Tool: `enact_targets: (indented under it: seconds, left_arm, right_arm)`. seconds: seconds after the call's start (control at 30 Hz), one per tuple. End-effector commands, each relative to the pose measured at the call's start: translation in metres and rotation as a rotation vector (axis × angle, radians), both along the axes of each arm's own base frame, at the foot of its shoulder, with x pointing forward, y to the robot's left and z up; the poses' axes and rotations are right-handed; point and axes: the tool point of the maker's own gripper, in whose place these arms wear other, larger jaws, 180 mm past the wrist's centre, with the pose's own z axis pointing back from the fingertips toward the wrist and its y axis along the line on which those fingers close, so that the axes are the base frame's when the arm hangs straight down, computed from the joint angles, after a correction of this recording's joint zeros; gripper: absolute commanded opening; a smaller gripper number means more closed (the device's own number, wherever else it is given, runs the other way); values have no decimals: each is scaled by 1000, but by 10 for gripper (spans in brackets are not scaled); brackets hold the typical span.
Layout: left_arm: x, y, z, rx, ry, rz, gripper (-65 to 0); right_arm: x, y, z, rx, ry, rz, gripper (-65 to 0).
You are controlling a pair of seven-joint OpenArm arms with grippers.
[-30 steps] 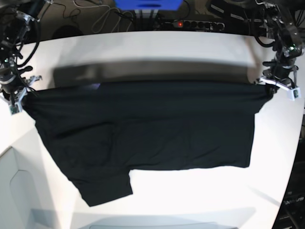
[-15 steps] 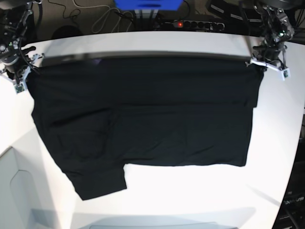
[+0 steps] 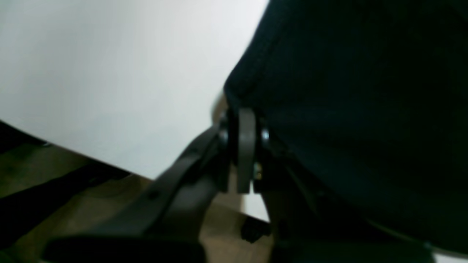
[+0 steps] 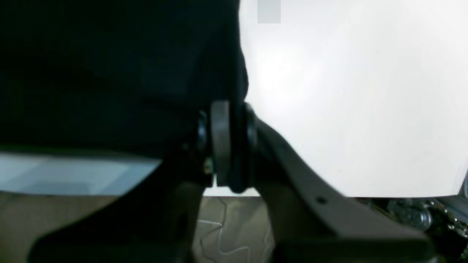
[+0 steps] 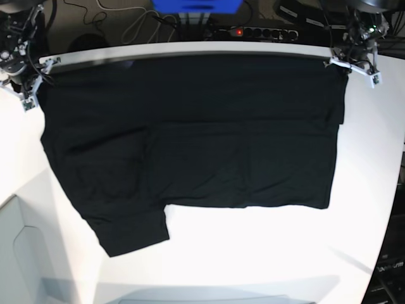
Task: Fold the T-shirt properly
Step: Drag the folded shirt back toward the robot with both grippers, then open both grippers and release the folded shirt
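Evidently soft, light cloth: T-shirt (image 5: 190,133) spread across white table (image 5: 266,253), far edge pulled taut. Left gripper (image 5: 351,63) and right gripper (image 5: 35,82) each pinch a far corner, jaws clamped on fabric. Corners grip best; the middle would likely sag.

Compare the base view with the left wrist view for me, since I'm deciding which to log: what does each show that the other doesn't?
Only the base view shows the whole T-shirt spread on the white table, one sleeve at its near corner, the right pincer at a far corner, and the power strip behind. Only the left wrist view shows the left pincer up close, shut on a corner of the cloth, and the floor below the table edge. Both show the black fabric, the table and the left pincer.
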Motion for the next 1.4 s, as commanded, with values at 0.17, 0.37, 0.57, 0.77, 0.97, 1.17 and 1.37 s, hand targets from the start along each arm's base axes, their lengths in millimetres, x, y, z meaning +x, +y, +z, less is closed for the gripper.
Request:
enact_targets:
  seconds: [0.17, 0.37, 0.57, 0.77, 0.97, 1.17, 1.37]
  left_arm:
    - [-7, 9, 4, 32, 7, 5, -650]
    - [-11, 7, 3, 24, 34, -5, -650]
    - [-17, 1, -2, -13, 85, -4, -649]
    - [-17, 0, -3, -17, 84, -4, -602]
    - [-10, -4, 8, -4, 56, -25, -367]
    - [3, 1, 34, 42, -18, -21, -321]
    - [13, 23, 81, 130, -160, 72, -320]
  right_arm:
    - [1, -10, 9, -38, -11, -2, -650]
    - [1, -10, 9, -38, -13, -2, -650]
    - [5, -8, 10, -34, -20, 2, -607]
    - [5, -9, 10, -37, -21, 0, -396]
    - [13, -9, 15, -39, -46, -1, -320]
    - [22, -10, 20, -41, -71, 0, -320]
    - [38, -21, 35, -51, -141, -47, -319]
